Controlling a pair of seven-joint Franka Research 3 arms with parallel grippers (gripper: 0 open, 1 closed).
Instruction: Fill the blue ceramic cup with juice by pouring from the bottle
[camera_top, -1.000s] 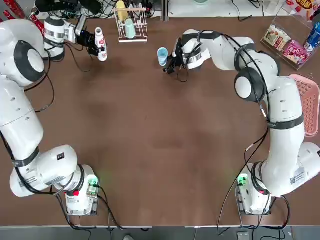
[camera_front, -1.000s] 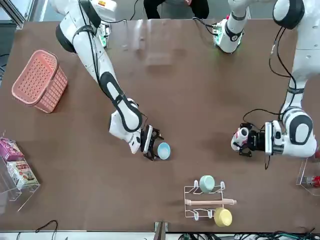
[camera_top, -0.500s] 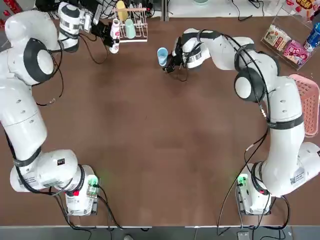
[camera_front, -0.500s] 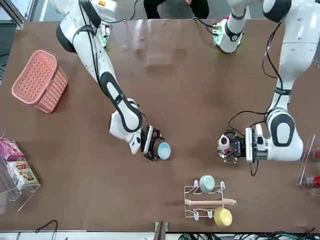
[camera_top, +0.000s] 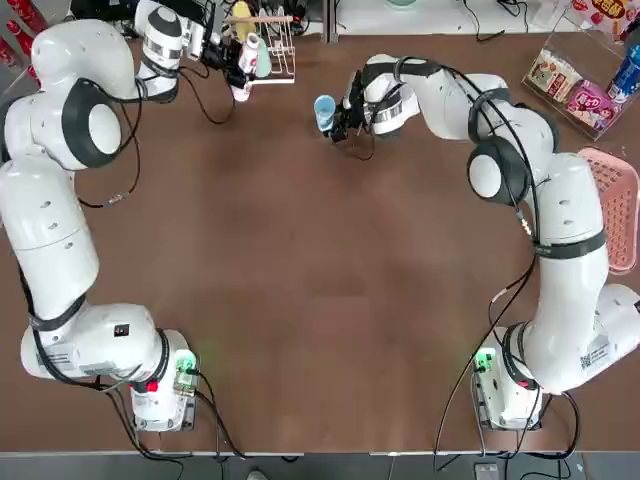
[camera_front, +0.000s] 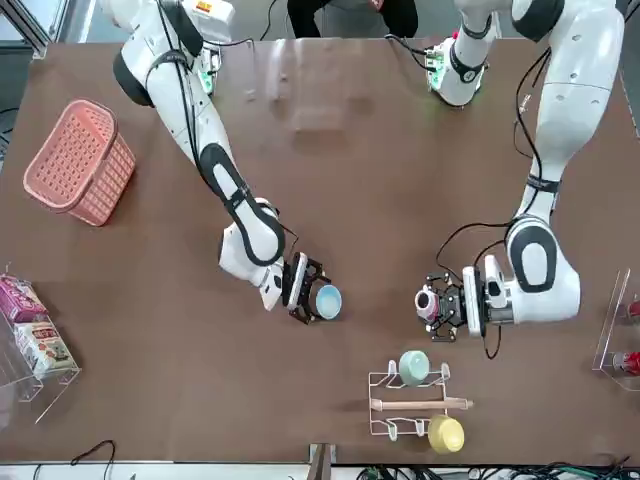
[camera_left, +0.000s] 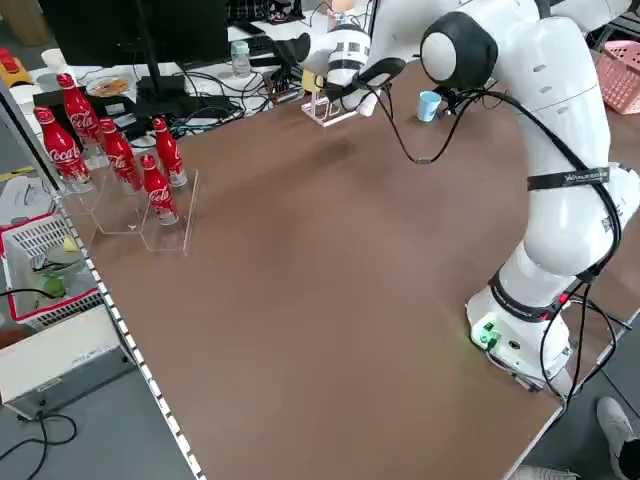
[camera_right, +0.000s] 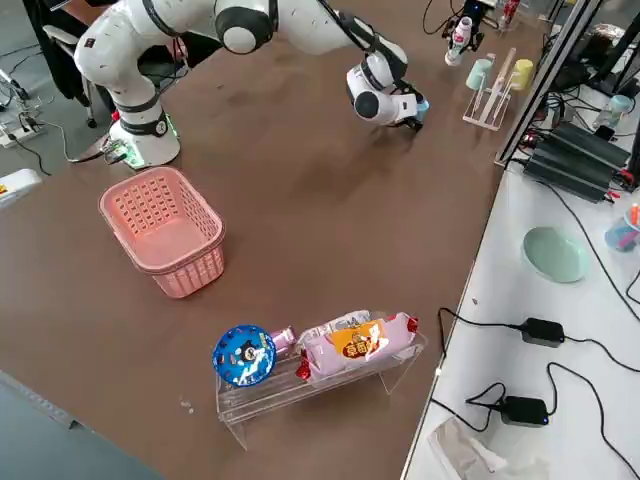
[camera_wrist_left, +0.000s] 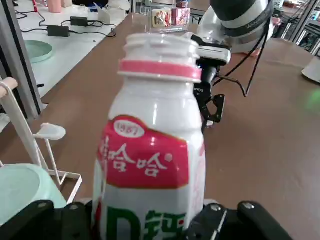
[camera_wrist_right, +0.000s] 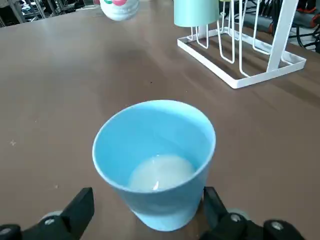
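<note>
Since the earlier frames the left gripper (camera_front: 444, 306) has carried the bottle (camera_front: 426, 302) over the table top toward the blue ceramic cup (camera_top: 325, 110).
Left fingers are clamped on the bottle's lower body; it is held off the table just beside the white cup rack (camera_top: 270, 58). Right gripper (camera_top: 340, 118) sits at the upright cup, its fingers (camera_wrist_right: 80, 207) spread to either side of the base; contact cannot be confirmed. Pale liquid lies in the cup's bottom. Bottle and cup remain apart.

The left pincer (camera_front: 432, 305) grips the bottle (camera_front: 426, 302) — the right pincer (camera_front: 318, 300) flanks the blue cup (camera_front: 328, 301).
</note>
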